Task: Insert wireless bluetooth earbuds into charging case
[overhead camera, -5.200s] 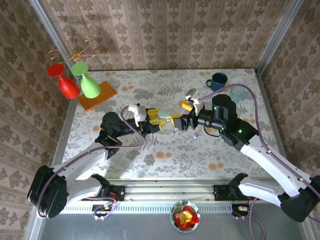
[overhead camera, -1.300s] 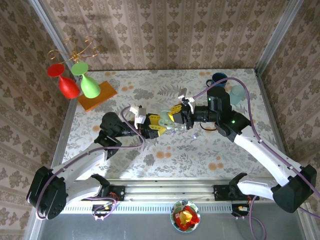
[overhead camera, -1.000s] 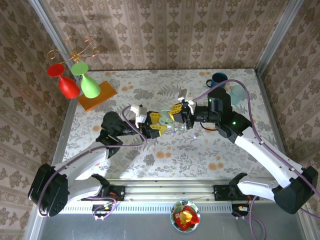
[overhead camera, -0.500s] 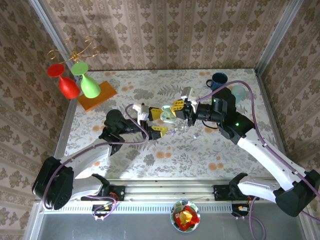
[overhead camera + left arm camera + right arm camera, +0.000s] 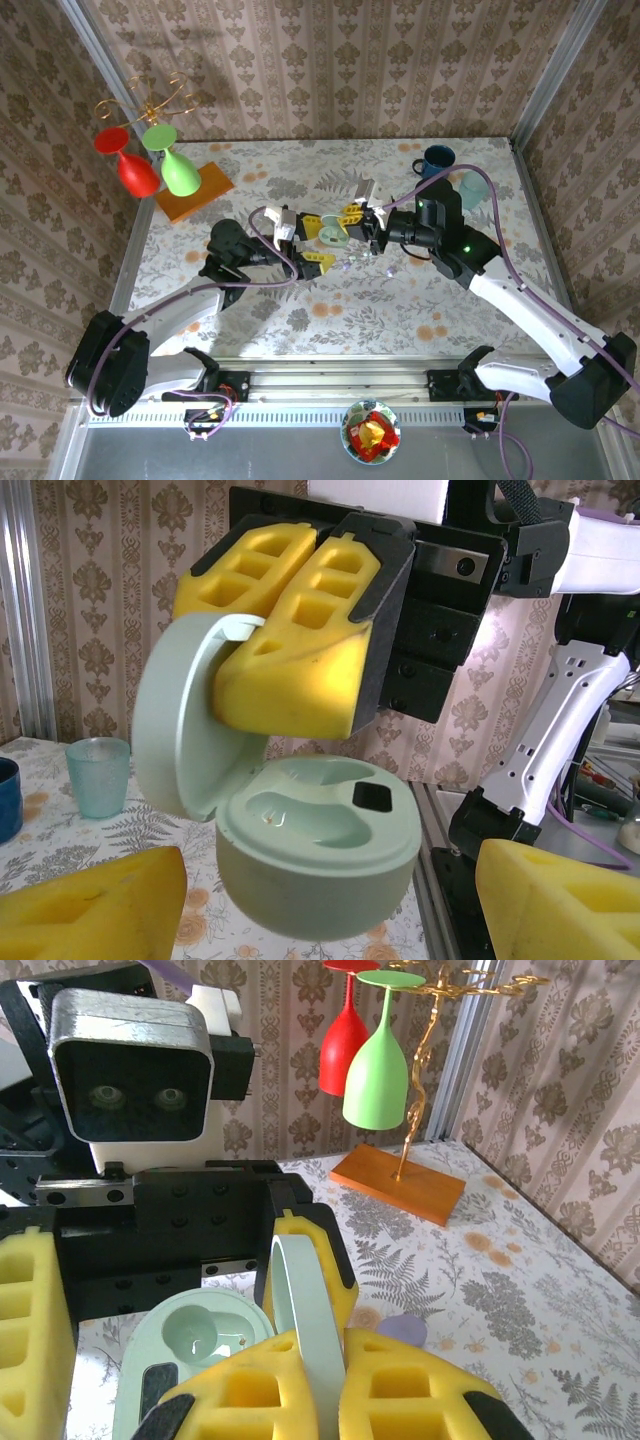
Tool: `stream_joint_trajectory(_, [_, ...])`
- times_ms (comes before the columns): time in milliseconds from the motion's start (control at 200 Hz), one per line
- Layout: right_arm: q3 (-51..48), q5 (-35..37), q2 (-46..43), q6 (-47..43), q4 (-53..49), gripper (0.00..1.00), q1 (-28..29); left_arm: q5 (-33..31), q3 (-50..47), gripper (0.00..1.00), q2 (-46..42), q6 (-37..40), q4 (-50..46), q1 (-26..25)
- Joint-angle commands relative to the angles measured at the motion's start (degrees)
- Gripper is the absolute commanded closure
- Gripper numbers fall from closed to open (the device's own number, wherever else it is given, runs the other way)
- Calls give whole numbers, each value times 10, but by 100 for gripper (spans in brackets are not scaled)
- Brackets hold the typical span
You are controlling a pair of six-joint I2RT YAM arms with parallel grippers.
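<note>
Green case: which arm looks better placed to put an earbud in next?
Probably left. Its pincer stands open and empty by the case, free to fetch an earbud. The right pincer is shut on the lid, holding the case up.

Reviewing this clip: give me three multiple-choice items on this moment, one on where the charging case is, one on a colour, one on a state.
1. Where is the mint-green case?
A. flat on the table
B. hanging by its lid in the right tool
C. on a shelf

2. What colours are the goblets hanging on the gold rack?
A. red and green
B. blue and yellow
C. both white

3. What state is the case in?
A. shut
B. open, visible wells empty
C. open, a bud in each well

Key:
1 B: the yellow pads pinch the lid and the body hangs free.
2 A: the red goblet hangs beside the green one.
3 B: the left wrist view shows the lid swung up over bare wells.
</note>
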Motion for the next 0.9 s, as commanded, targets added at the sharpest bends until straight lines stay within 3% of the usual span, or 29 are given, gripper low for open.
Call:
stream_joint_trajectory(0, [-1, 4, 3, -8, 13, 100, 5, 11, 19, 29, 2, -13, 20, 4])
stream_joint_trajectory(165, [0, -1, 3, -6, 12, 100, 6, 11, 18, 37, -2, -15, 17, 4])
stream_joint_trajectory(525, [9, -9, 9, -12, 0, 100, 13, 11, 16, 37, -17, -12, 5, 4])
stream_joint_trajectory(890, [15, -18, 14, -9, -3, 100, 15, 10, 9, 54, -30, -10, -2, 3])
